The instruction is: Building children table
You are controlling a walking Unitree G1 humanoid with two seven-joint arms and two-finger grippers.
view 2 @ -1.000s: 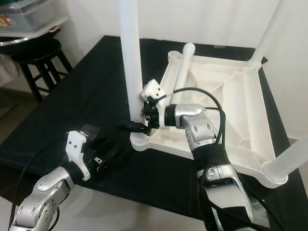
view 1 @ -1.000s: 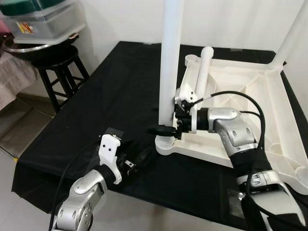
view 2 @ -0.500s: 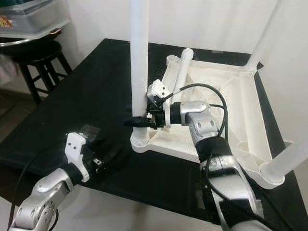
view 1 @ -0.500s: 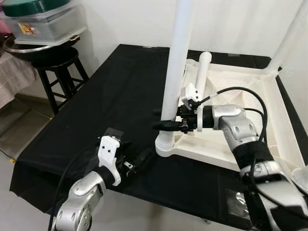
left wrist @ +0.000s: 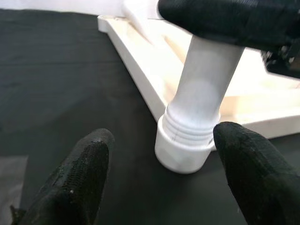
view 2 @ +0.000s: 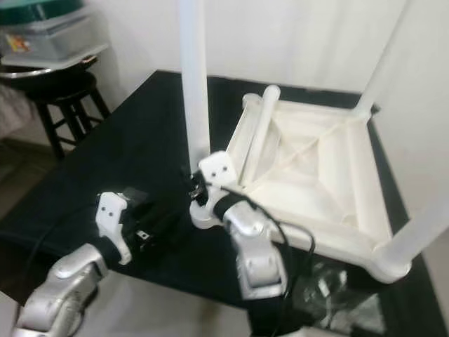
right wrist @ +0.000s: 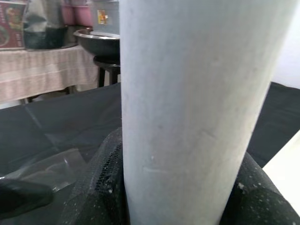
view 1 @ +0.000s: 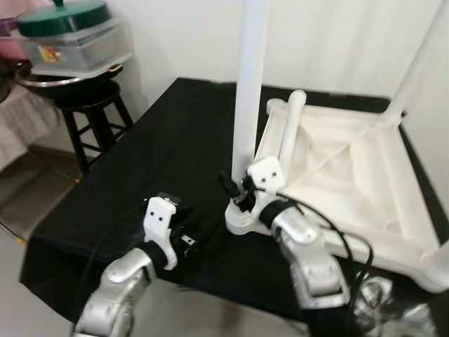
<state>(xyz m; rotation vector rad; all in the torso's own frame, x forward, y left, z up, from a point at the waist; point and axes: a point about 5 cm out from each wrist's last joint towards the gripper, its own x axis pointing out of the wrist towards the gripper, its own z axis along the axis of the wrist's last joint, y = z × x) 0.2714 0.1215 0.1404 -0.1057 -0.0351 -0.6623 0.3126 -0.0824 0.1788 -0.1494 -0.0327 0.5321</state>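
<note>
Right gripper (view 1: 235, 193) clamped around upright table leg (view 1: 249, 91) just above its socket; left gripper (view 1: 203, 235) spread apart, just beside.

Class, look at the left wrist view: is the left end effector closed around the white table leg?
No, the left end effector is open, its fingers apart before the white table leg.

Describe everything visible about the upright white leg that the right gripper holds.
The leg is a smooth white round tube, plastic by its look, standing upright with its ridged lower end in the near corner socket of the upturned white tabletop. The right gripper clasps it low down, a black finger on either side.
</note>
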